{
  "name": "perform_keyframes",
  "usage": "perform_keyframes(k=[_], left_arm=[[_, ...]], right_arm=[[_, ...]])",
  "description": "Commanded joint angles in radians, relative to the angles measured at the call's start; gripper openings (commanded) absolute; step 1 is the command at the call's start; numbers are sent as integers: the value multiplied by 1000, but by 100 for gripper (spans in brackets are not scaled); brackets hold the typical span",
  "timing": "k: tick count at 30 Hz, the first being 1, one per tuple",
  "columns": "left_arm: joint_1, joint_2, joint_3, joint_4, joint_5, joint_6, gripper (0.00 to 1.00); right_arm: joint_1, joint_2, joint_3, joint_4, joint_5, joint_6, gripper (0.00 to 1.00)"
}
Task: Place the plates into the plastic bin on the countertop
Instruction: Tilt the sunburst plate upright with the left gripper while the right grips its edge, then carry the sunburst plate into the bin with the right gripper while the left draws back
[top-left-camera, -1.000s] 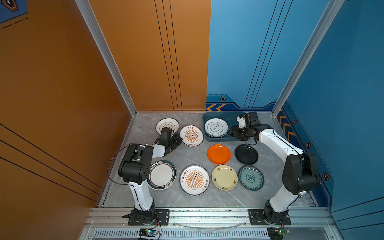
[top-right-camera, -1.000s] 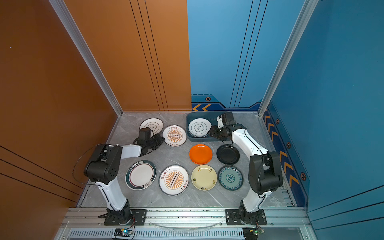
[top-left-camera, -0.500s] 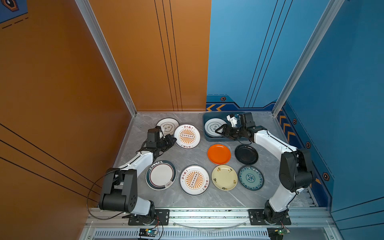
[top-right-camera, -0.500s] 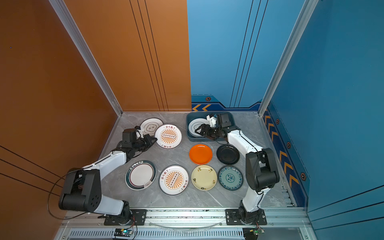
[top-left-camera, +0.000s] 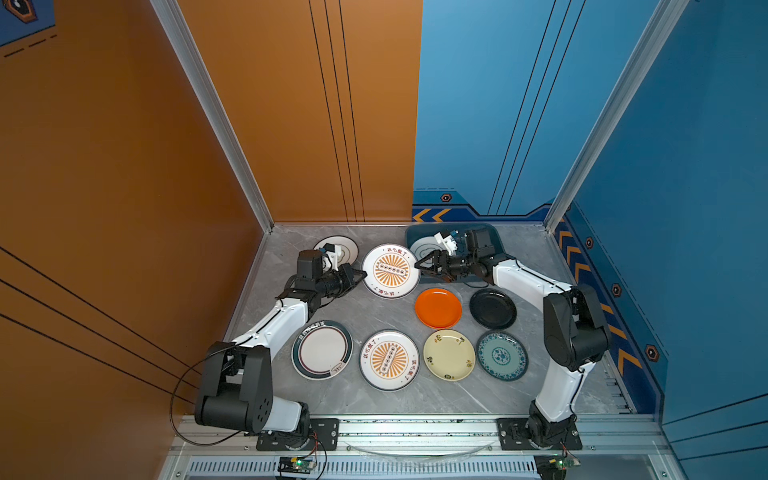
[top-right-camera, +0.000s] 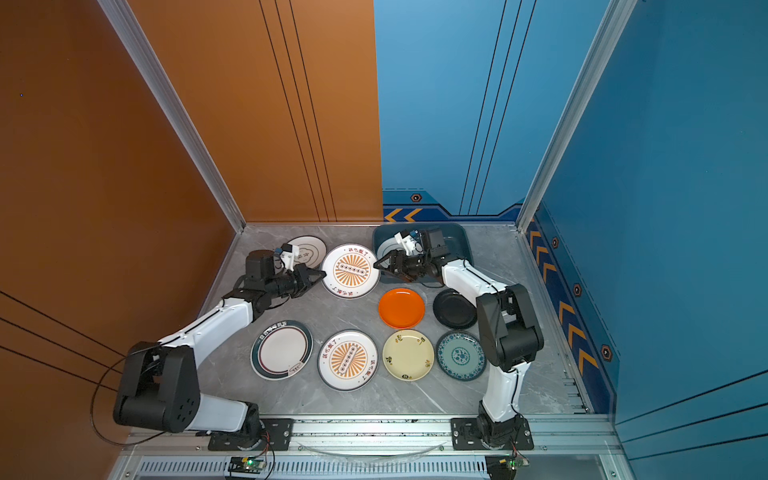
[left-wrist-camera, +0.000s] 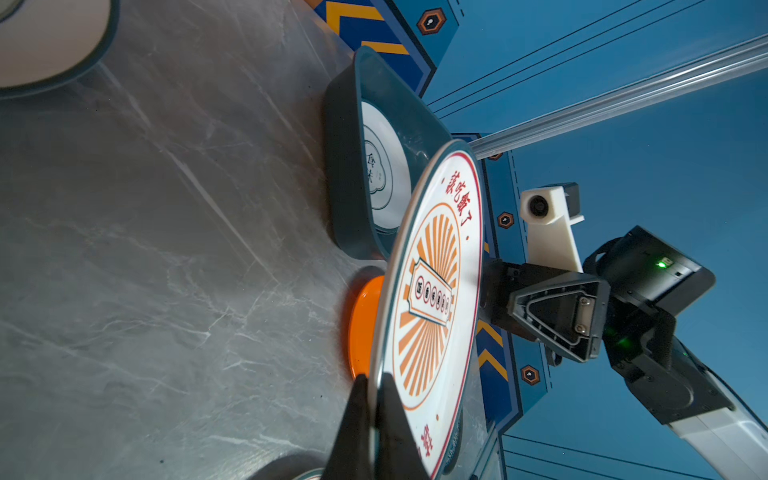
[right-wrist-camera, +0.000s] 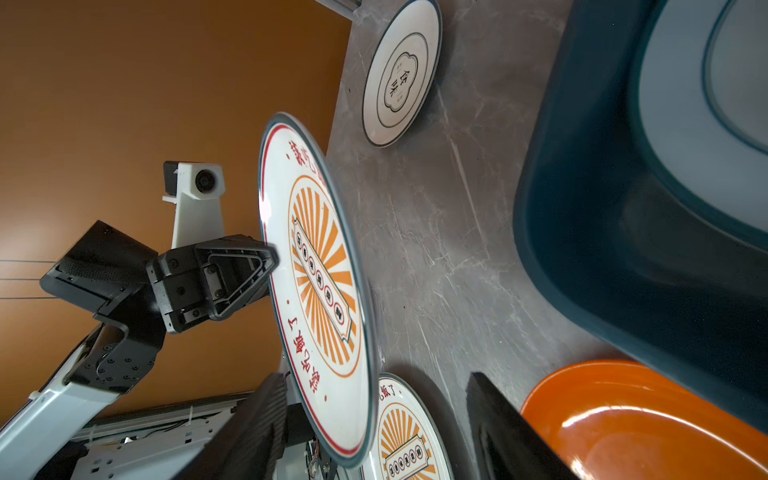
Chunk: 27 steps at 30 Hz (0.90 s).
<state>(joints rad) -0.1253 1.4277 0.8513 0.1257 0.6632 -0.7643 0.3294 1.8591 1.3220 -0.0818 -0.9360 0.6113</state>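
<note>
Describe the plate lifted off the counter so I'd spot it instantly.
Find the dark plastic bin at the back of the countertop. Just left of it hangs a white plate with an orange sunburst. Its twin lies flat near the front; only this one is raised, its rim pinched by the left gripper.

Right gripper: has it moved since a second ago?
Yes. In a top view the right gripper shifted left along the front of the plastic bin, reaching the lifted sunburst plate.

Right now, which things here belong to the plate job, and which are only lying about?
Belong: sunburst plate held by left gripper, open right gripper at its rim, plastic bin, cloud plate inside it, seven plates on the countertop.
Lying about: black cable loop, circuit board at the front rail.
</note>
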Motion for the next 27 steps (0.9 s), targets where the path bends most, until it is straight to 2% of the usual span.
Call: perform_keyframes(k=[1,6,11,16,22,27], left_arm=[[-23,18,58,61,55,-21,0],[-56,47,94,77,56,-32,0],[-78,67,114,92,45,-35,0],[-83,85,114,93,41,-28,0],[-88,90,108,92,38,-17,0],[-88,84,109,51,26,19,8]], right_arm=[[4,-7,21,8,-42,1,70],[14,-13,16,22,-74,3,62],[16,-18,-17,132,-110,78,40],[15,-24,-44,200,-121,120,29],[5,-28,-56,197,-107,125,11],[-7,-36,-58,197,-95,132,2]])
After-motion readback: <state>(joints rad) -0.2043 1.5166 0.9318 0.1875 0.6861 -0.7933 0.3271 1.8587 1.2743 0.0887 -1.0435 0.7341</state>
